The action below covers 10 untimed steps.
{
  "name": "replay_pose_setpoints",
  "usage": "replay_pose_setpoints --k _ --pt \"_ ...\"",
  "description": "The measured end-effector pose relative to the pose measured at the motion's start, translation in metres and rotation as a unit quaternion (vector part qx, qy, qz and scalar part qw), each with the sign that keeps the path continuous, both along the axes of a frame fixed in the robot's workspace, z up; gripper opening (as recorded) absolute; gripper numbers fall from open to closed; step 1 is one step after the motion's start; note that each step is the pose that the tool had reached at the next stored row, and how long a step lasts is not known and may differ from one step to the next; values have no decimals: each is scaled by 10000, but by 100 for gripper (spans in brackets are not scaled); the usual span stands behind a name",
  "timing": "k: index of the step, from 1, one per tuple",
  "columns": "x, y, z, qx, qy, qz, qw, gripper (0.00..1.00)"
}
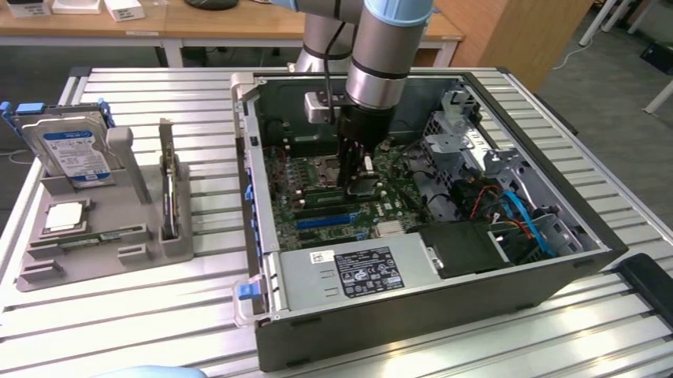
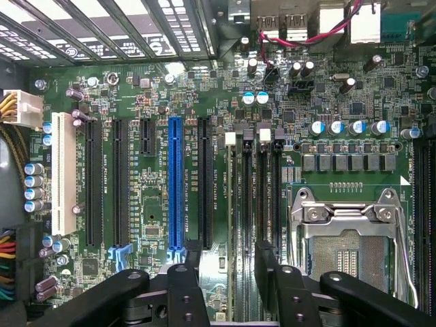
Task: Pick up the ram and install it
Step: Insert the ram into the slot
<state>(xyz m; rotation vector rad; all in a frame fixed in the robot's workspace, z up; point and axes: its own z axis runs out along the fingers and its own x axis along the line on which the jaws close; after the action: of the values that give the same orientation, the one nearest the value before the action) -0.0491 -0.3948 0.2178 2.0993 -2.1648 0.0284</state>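
Firstly, the exterior view's left: grey holder on slatted table. Upright at its far end, drive with blue label; nearer, square silver chip lying flat; just in front of the chip, narrow green strip flat in a groove; along the holder's right edge, thin card standing on edge.

Middle of that view: open case lying on its side, board facing up. Arm coming straight down into it, gripper low over the board's middle, well apart from the holder, beyond the grey power unit.

Wrist view, looking down on the board: white slot, black slots, blue slot, then the memory slots side by side. Fingers partly open, clamped on nothing, one to each side of the memory slots next to the blue slot. Ram between them, seated edge-on in a memory slot, showing as a thin pale line, hard to separate from the slot itself; clear of both fingers as far as can be seen. Just beyond the memory slots, socket with metal frame.

The exterior view's right, inside the case: metal cage at the far side, blue cables nearer, beside the power unit.
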Motion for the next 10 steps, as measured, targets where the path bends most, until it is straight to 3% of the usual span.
replay_pose_setpoints --k 10 --pt "0 0 54 0 5 0 10000 44"
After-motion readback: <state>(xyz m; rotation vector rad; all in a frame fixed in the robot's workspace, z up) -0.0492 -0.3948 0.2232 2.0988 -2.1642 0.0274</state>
